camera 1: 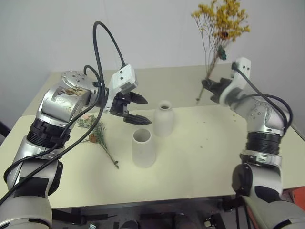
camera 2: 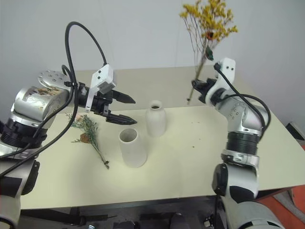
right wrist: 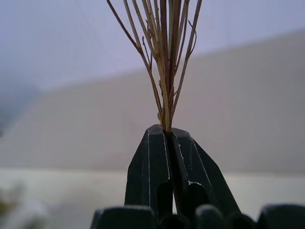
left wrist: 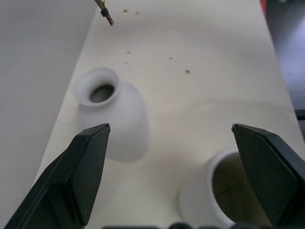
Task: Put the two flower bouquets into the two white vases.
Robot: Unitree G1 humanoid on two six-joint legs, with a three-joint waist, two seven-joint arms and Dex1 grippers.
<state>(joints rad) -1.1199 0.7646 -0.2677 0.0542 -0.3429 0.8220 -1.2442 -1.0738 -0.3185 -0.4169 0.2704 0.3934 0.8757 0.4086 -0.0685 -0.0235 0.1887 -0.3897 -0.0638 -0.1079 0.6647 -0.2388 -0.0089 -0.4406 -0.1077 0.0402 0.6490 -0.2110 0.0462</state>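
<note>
Our right gripper [right wrist: 167,138] is clamped tight on the thin brown stems of the yellow bouquet [camera 1: 221,21], holding it upright in the air over the far right of the table [camera 1: 200,157], its blossoms high above the wrist. Our left gripper [camera 1: 138,109] has its two black fingers [left wrist: 78,167] spread wide and holds nothing; it hangs in the air, touching neither vase.

We count two bouquets and two white vases. The second bouquet, the grey-green sprigs [camera 2: 88,131], lies flat on the table near our left arm, with what may be a small yellow-brown flower among the sprigs, though it is too small for us to be sure.

The bottle vase [camera 1: 163,119] and the wide-mouthed vase [camera 1: 143,148] stand upright near each other at the table's middle, both empty. They sit just below and ahead of the left gripper, and well to the left of the right gripper and the raised bouquet.
</note>
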